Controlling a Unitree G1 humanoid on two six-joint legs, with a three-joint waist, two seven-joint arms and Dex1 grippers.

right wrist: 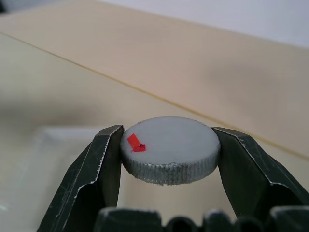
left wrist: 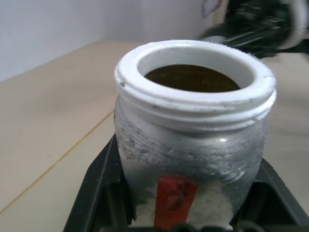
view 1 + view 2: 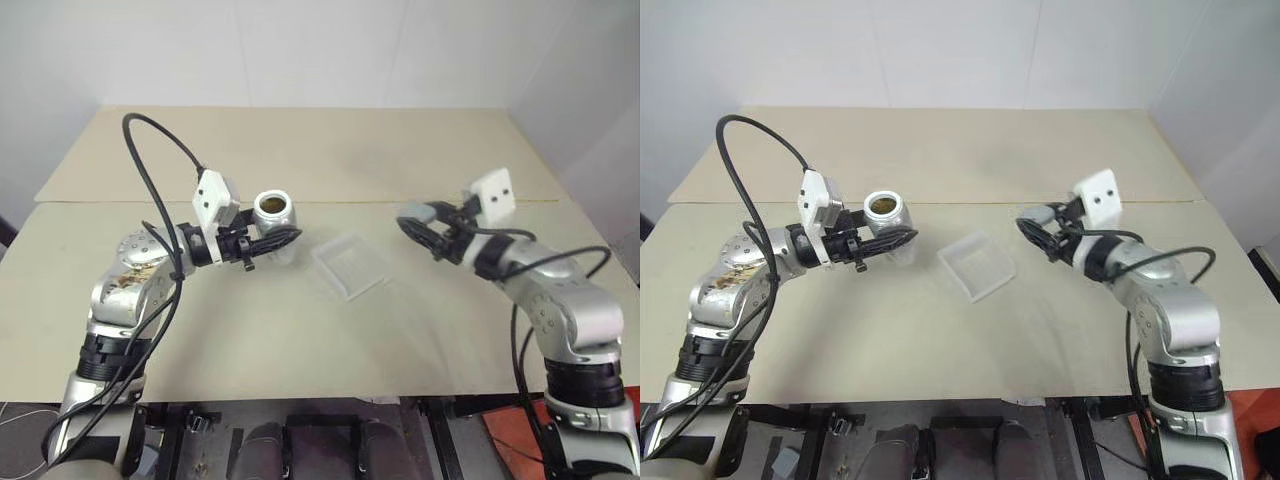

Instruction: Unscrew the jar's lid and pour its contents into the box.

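The left gripper is clenched on the jar, which stands upright between its two black fingers, held above the table at the robot's left. The jar's mouth is open, its white threaded neck bare. The left wrist view adds what the head views cannot resolve: one finger presses each side of the silver-grey body, the red stripe on the whitish label faces the camera, and the contents form a brown mass just below the rim.

The right gripper grasps the lid, held off the table at the robot's right, well apart from the jar. In the head views the lid is a small grey shape at the fingertips. The right wrist view shows it plainly: it lies flat and level between the two fingers, pinched at opposite points of its knurled edge, with a small red mark on its top face near one finger.

Between the two grippers, the box rests on the table, a clear shallow tray turned at an angle to the table's edge. It lies just beside the jar and nearer to it than to the lid. Nothing lies inside it. In the right wrist view it appears as a pale blur under the lid.

Beyond, a seam crosses the table, and a plain pale wall rises behind the far edge.
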